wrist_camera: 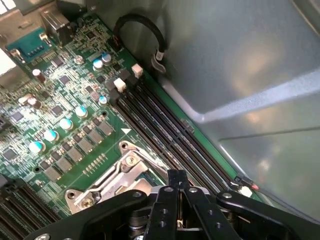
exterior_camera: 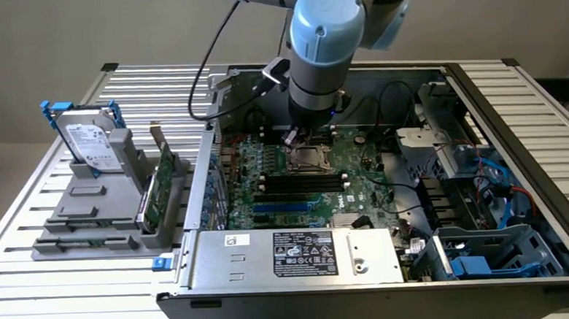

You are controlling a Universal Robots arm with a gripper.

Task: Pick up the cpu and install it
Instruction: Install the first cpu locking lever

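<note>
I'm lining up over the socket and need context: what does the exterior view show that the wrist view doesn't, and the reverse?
Exterior view alone: the open computer case, its power supply, and a hard drive standing in a grey holder on the exterior view's left.

Wrist view alone: the tool, shut, just above the socket, plus the blue capacitors and a looped black cable.

Both: the metal-framed socket, the black memory slots and the green motherboard.

A thin cpu [wrist_camera: 179, 220] stands edge-on, clamped above the metal-framed socket [wrist_camera: 117, 182].
</note>
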